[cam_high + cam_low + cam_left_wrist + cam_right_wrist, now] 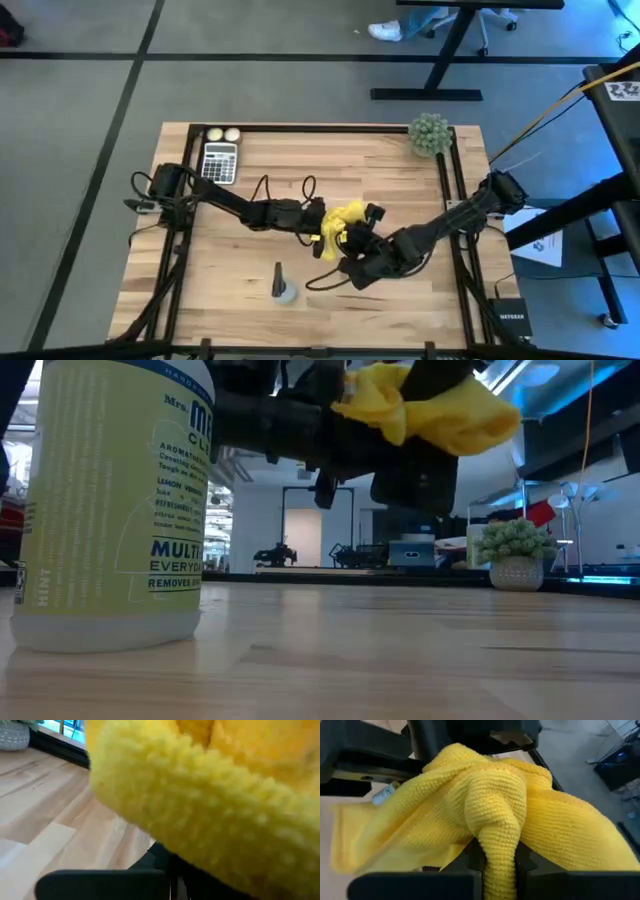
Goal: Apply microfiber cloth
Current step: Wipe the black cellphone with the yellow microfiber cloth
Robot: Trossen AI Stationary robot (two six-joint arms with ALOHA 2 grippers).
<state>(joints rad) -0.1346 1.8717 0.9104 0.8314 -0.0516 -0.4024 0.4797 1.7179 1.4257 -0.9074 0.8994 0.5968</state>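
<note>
Both arms are matte black, built of slim jointed links with thicker blocky housings at the joints. Thin black cables loop loosely along the left arm. The left hand [322, 232] and right hand [352, 243] are black, blocky, square-edged.

both arms reach to mid-surface, raised; left hand [322, 222] and right hand [350, 243] meet, right fingers clamped

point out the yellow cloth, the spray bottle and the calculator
microfiber cloth [345, 218]: high view, on the bunched middle of the fabric, held up between the two arms.
spray bottle [283, 286]: high view, on its body, standing at the table's near side.
calculator [219, 162]: high view, on its keypad, near the table's far left corner.
</note>
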